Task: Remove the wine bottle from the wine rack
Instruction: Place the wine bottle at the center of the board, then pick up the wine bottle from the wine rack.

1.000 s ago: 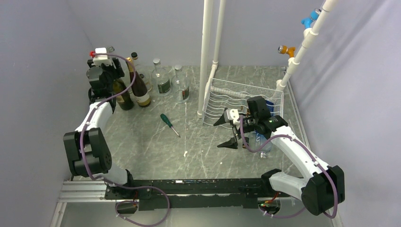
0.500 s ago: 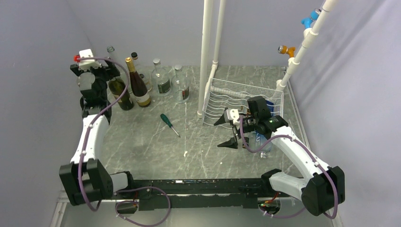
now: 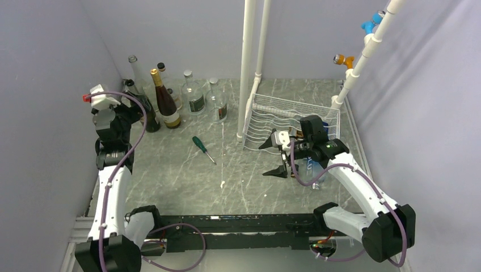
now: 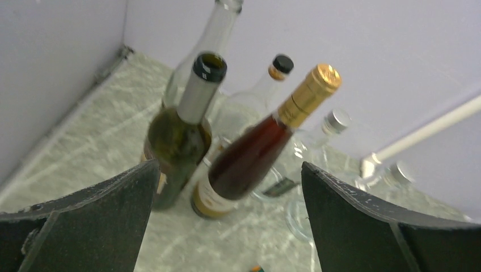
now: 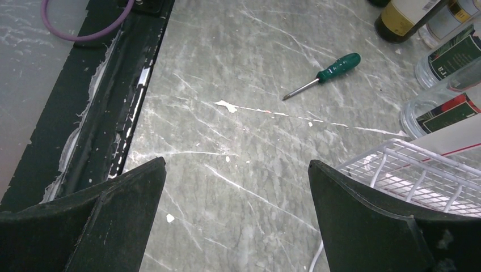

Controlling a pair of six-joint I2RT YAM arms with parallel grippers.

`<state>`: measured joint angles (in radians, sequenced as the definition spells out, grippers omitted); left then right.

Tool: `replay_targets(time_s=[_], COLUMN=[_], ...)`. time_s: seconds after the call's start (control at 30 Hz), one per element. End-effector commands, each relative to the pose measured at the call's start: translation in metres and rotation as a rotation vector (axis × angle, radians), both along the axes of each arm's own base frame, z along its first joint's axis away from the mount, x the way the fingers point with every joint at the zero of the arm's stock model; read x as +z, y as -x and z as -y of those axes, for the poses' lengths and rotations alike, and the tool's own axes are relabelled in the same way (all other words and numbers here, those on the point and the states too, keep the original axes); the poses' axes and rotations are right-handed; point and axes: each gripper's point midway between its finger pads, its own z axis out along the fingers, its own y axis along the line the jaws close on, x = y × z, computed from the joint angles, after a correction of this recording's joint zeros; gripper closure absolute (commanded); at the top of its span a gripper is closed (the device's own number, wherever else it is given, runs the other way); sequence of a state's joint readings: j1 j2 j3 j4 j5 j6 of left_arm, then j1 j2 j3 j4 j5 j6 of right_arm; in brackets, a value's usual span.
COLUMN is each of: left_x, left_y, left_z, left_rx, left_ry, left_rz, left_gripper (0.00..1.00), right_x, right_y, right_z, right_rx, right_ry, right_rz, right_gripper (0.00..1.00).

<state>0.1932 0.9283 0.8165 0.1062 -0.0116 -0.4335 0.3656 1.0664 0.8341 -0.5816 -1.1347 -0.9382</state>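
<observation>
The white wire wine rack (image 3: 278, 116) stands right of centre on the marble table; its corner shows in the right wrist view (image 5: 422, 173). My right arm hides its near right part, and I cannot make out a bottle on it. My right gripper (image 3: 274, 156) is open and empty just in front of the rack's left end, over bare table (image 5: 235, 221). A green wine bottle (image 4: 180, 136) and a gold-capped brown one (image 4: 249, 158) stand at the back left. My left gripper (image 3: 131, 107) is open and empty, short of them (image 4: 227, 226).
Several clear bottles (image 3: 196, 97) stand beside the wine bottles along the back wall. A green-handled screwdriver (image 3: 200, 146) lies mid-table. Two white pipes (image 3: 252, 62) rise by the rack. A clear bottle (image 3: 313, 170) lies under my right forearm. Walls close in left and right.
My left arm has drawn back from the bottle group, toward the near side, with nothing in its jaws. The right arm has barely moved.
</observation>
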Motion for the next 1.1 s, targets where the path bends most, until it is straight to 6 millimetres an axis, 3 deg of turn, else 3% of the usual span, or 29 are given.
replay_targets(time_s=[0.0,0.23,0.53,1.07], left_x=[-0.029,-0.051,-0.057,-0.071], left_y=[0.021,0.050,0.086,0.124], left_z=[0.024,0.055,0.102,0.169], left_rx=[-0.075,-0.201,-0.458,-0.795], left_ry=[0.191,0.251,0.250,0.345], left_rz=[-0.108,-0.141,-0.153,-0.170], left_gripper=[0.01,0.01,0.00,0.00], right_x=[0.024,0.028,0.035,0.043], right_y=[0.000,-0.003,-0.011,-0.026], right_z=[0.000,0.005,0.018,0.041], right_rx=[0.021,0.001,-0.052,-0.152], right_ry=[-0.041,-0.043,-0.051,-0.079], right_rz=[0.073,0.074,0.070,0.047], right_gripper=[0.00,0.00,0.00,0.00])
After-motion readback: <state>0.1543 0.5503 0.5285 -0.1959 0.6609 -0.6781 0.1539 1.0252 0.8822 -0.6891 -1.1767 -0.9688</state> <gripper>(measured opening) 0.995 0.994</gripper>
